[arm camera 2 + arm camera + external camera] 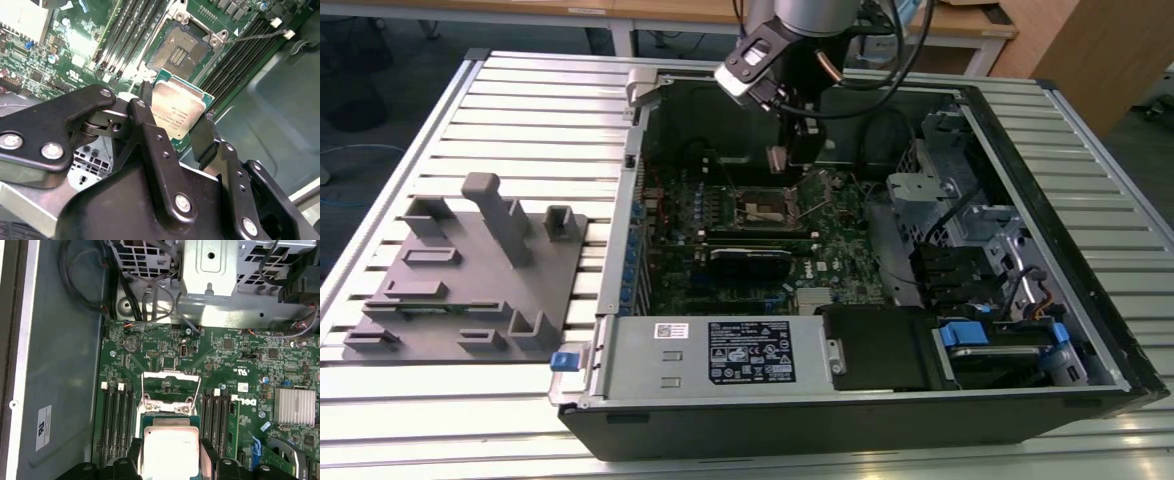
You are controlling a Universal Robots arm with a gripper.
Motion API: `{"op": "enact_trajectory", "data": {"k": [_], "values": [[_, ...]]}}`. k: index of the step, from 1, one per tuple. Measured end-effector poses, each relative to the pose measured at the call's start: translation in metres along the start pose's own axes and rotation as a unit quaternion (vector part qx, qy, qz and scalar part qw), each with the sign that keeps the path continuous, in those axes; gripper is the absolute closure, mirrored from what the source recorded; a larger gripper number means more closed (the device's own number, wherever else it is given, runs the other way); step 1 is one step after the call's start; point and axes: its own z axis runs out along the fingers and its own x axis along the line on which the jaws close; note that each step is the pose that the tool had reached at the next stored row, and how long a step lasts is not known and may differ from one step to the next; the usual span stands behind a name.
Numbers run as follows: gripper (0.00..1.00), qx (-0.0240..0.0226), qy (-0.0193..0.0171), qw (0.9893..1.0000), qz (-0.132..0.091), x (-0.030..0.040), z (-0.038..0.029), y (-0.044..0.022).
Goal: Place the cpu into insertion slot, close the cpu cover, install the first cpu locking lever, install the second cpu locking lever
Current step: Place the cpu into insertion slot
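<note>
Gripper (176,116) clamped on cpu (170,452), held just above open socket (180,50), far side of motherboard (834,225). Step: placing cpu, unseated. Needs square alignment, gentle lowering.

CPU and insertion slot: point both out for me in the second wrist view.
cpu (177,106), second wrist view, middle of its silver-grey metal top.
insertion slot (177,51), second wrist view, centre of its dark contact field.
</note>
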Motion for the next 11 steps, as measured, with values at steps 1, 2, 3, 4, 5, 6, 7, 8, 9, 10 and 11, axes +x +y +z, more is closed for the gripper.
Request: {"op": "enact_trajectory", "data": {"k": [1, 2, 3, 4, 5, 6, 7, 8, 9, 10, 11], "values": [[0.46, -0.0004, 0.0004, 1.0, -0.002, -0.0001, 0.0008, -0.0003], [0.46, -0.0007, 0.0008, 1.0, -0.005, -0.0002, 0.0018, -0.0007], [0.46, -0.001, 0.0011, 1.0, -0.006, -0.0004, 0.0028, -0.0011], [0.46, -0.0013, 0.0016, 1.0, -0.008, -0.0006, 0.0038, -0.0017], [0.46, -0.0015, 0.002, 1.0, -0.009, -0.0012, 0.0051, -0.0026], [0.46, -0.0017, 0.0022, 0.9999, -0.01, -0.0019, 0.0063, -0.0034], [0.46, -0.002, 0.0023, 0.9999, -0.01, -0.0025, 0.0076, -0.0043], [0.46, -0.0023, 0.0024, 0.9999, -0.011, -0.003, 0.0088, -0.0052], [0.46, -0.0026, 0.0024, 0.9999, -0.011, -0.0034, 0.0101, -0.006], [0.46, -0.0028, 0.0023, 0.9999, -0.011, -0.0037, 0.0113, -0.0063], [0.46, -0.0029, 0.0024, 0.9999, -0.011, -0.0038, 0.0119, -0.0064]]}}
